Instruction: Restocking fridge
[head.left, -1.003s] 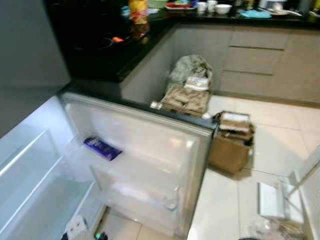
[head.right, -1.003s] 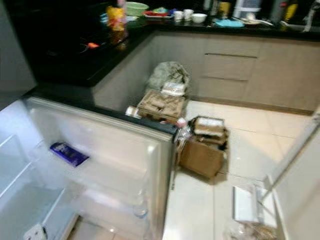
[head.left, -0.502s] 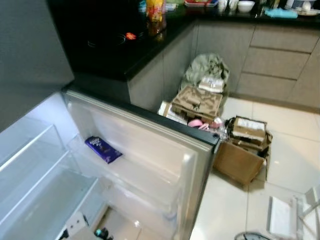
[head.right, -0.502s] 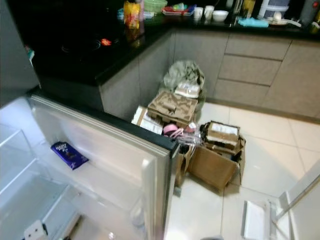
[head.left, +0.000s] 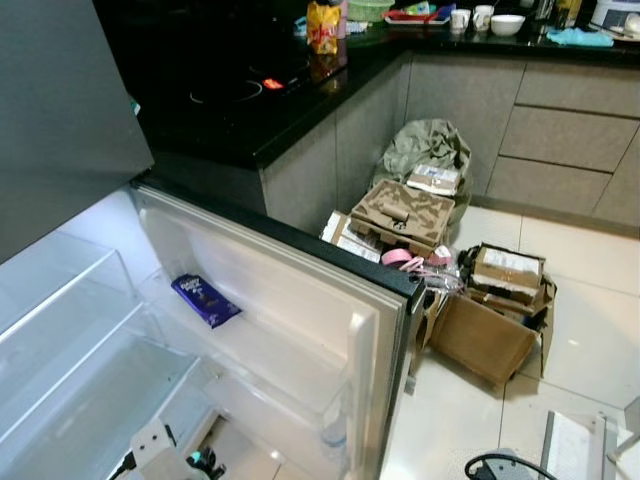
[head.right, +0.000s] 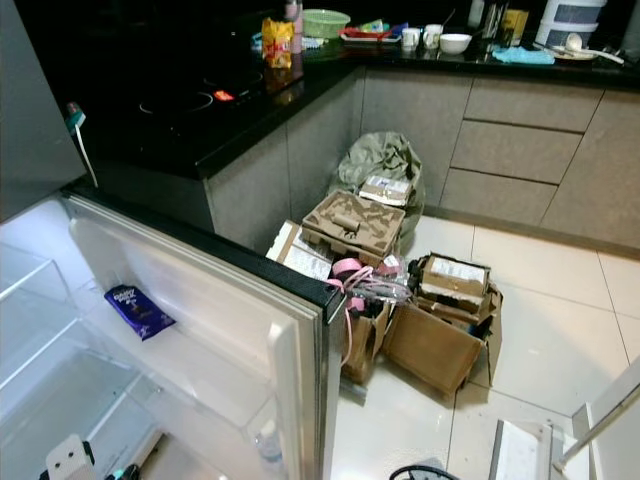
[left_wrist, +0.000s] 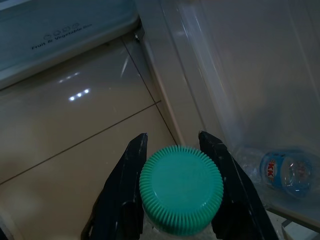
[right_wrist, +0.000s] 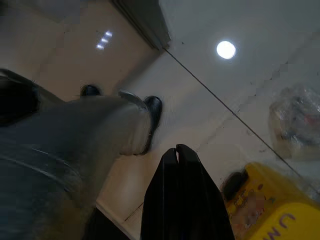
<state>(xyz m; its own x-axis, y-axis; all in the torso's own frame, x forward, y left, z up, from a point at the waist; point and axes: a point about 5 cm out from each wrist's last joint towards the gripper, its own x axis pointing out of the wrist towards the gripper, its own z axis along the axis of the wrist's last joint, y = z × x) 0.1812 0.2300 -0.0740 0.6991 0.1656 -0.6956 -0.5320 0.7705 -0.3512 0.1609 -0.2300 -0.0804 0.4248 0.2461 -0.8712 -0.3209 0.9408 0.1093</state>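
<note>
Kitchen, fridge door (head.left: 300, 330) swung wide. Left end effector (left_wrist: 172, 145) grasps bottle with green ribbed cap (left_wrist: 181, 189), black fingers (left_wrist: 129, 165) pressed to either side of cap, low above tiled floor (left_wrist: 75, 150) near door's base. Small water bottle (left_wrist: 286, 170) lies in bottom door bin just beside. Purple chocolate bar (head.left: 205, 300) sits on upper door shelf. Right end effector (right_wrist: 176, 152) clenched, fingers together, holding nothing. Cardboard boxes (head.right: 440, 330) heaped on floor below dark surface (head.right: 200, 110).
</note>
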